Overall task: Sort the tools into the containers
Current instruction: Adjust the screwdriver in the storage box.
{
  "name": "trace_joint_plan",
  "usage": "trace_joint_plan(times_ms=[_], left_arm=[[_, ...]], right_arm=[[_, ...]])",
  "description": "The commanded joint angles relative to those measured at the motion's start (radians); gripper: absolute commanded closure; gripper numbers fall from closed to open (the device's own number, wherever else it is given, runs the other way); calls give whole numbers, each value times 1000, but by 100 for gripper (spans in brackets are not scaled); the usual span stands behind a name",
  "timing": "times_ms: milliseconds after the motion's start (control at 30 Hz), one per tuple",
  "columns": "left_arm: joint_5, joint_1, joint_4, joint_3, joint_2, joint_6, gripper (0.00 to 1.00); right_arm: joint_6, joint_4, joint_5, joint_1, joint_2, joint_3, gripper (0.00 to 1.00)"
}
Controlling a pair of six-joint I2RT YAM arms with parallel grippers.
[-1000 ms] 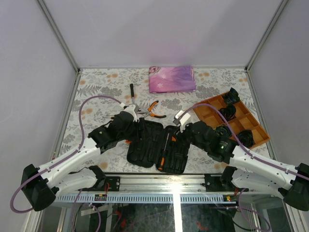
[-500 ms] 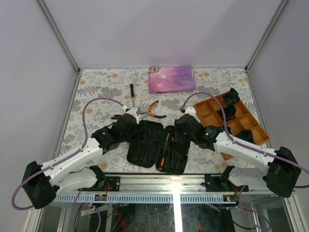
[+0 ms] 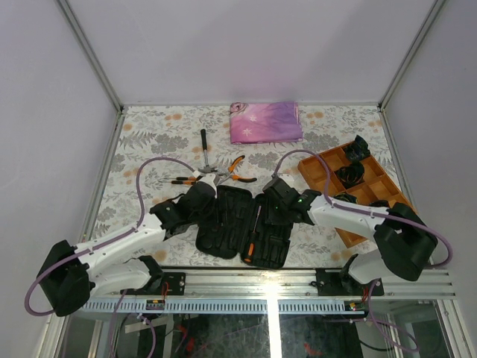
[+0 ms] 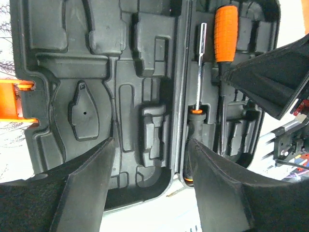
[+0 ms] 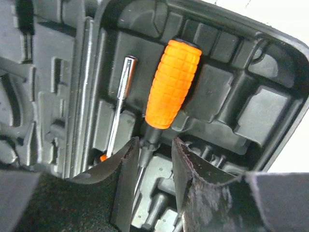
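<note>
Steel heads and orange-black grips are lying loose on the table (image 3: 141, 142): a small screwdriver (image 3: 179, 180), then a hammer (image 3: 203, 145), then pliers (image 3: 237, 167), all beyond the open tool case (image 3: 223, 231). They are looking rigid and light, so a pinch across the grip should be serving. The hammer is likely tipping unless taken near its head, and the pliers are liable to splay unless both handles are pinched by the pivot.

Over bare moulded slots the left gripper (image 4: 149, 145) is hovering, fingers spread wide and empty. Further right, the right gripper (image 5: 153, 150) is straddling, fingers slightly parted, the dark neck of an orange-handled screwdriver (image 5: 173, 82) sitting in the case. Its ribbed handle is offering better purchase than the slick shank. No brand or lettering is showing legibly.
</note>
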Motion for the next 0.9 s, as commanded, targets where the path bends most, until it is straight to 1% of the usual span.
trace_joint_plan(times_ms=[0, 167, 333, 533, 700, 867], left_arm=[[-9, -15, 90, -40, 20, -28, 40], [-17, -24, 117, -104, 26, -60, 41], [-18, -50, 145, -182, 24, -122, 44], [-28, -89, 158, -239, 23, -178, 46], [-29, -107, 157, -272, 12, -207, 47], [-22, -132, 160, -307, 2, -244, 47]], right_arm=[[21, 9, 2, -12, 46, 48, 61], [14, 13, 44, -16, 89, 58, 66], [-24, -18, 136, -16, 119, 104, 69], [-57, -38, 197, -16, 165, 154, 70], [-93, -32, 170, -16, 192, 173, 69], [-166, 44, 76, -16, 198, 170, 67]])
